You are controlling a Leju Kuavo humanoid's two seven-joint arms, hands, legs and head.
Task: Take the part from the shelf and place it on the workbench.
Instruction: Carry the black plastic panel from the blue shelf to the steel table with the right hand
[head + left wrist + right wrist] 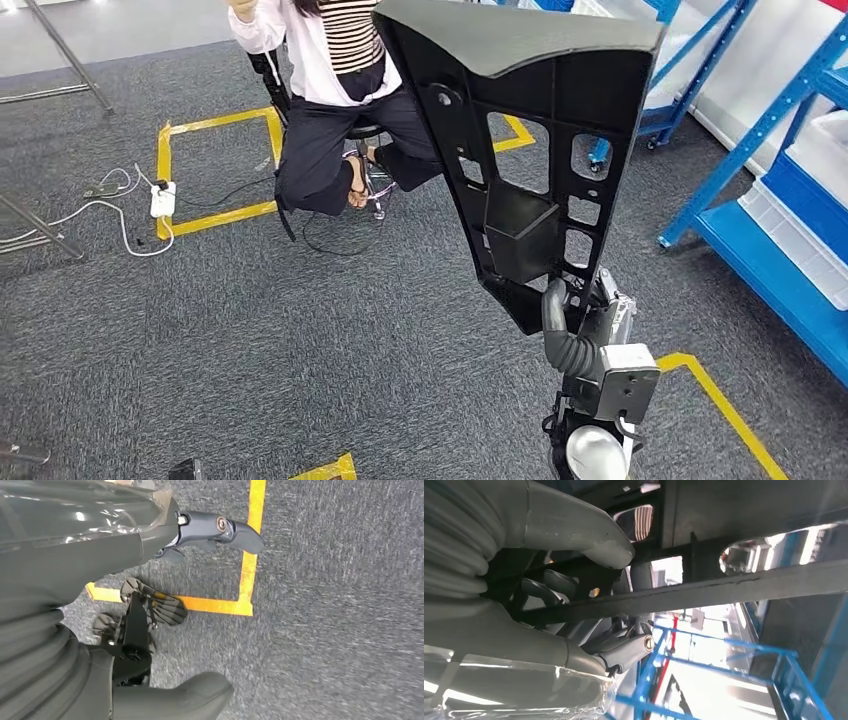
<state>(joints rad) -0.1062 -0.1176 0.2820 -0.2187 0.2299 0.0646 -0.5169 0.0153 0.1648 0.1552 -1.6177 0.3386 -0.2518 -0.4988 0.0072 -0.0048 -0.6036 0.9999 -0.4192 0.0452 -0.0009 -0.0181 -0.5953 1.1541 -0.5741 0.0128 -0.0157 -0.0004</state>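
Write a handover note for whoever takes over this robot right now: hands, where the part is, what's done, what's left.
Right hand: grips the large black moulded plastic part at its lower end and holds it upright above the grey carpet.
Left hand: hangs over the carpet beside yellow floor tape, holding nothing.
Done: part is off the blue metal shelf.
Left: carry it to the workbench and set it down. A seated person is ahead.

the part [530, 130] is a big black plastic panel, wedge-shaped, broad at its top and tapering to a point at its lower end. it stands upright in the air above the grey carpet, held at its narrow lower end by my right hand [580, 335]. its ribbed inner side faces me, with several cut-out openings and a boxy pocket.
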